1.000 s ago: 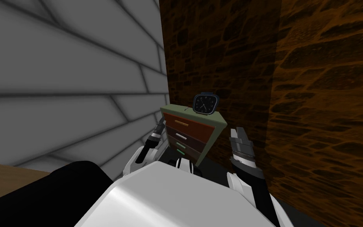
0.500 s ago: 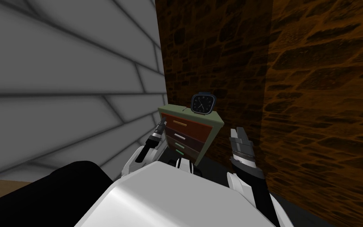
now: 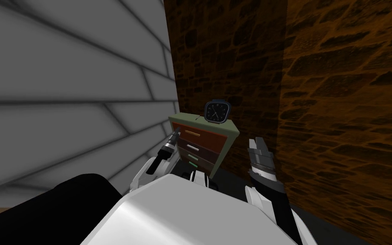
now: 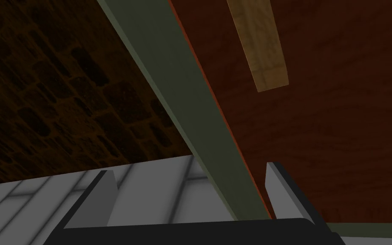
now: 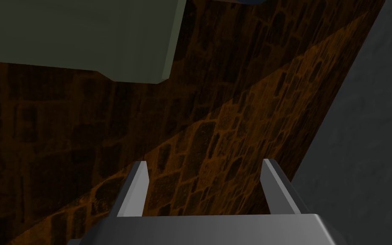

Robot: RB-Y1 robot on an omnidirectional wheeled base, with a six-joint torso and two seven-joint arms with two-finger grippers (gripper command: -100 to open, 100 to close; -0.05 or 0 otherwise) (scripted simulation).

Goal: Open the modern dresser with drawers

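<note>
The dresser [image 3: 230, 135] is a small green-framed chest against the brick wall, with four drawers, the top one red-brown and the lower ones darker brown, all shut. The top drawer [image 3: 201, 137] carries a tan bar handle [image 3: 192, 133]; the lower three have a white, a pale green and a green one. My left gripper [image 3: 174, 137] is open at the dresser's left front edge, level with the top drawer. In the left wrist view its fingers [image 4: 101, 193] straddle the green frame edge [image 4: 182, 106], with the tan handle [image 4: 261, 47] ahead over the red drawer front [image 4: 327, 127]. My right gripper [image 3: 257, 144] stands open, right of the dresser.
A dark blue clock [image 3: 215, 112] stands on the dresser's top. A grey panelled wall [image 3: 72, 98] closes in on the left and a brown brick wall [image 3: 339, 106] runs behind and to the right. The dresser's green side [image 5: 80, 38] shows beyond the right gripper [image 5: 203, 187].
The whole head view has shifted: the dresser and clock sit slightly further left than a second ago, so I have moved. Both arms hold the same pose and both grippers stay open.
</note>
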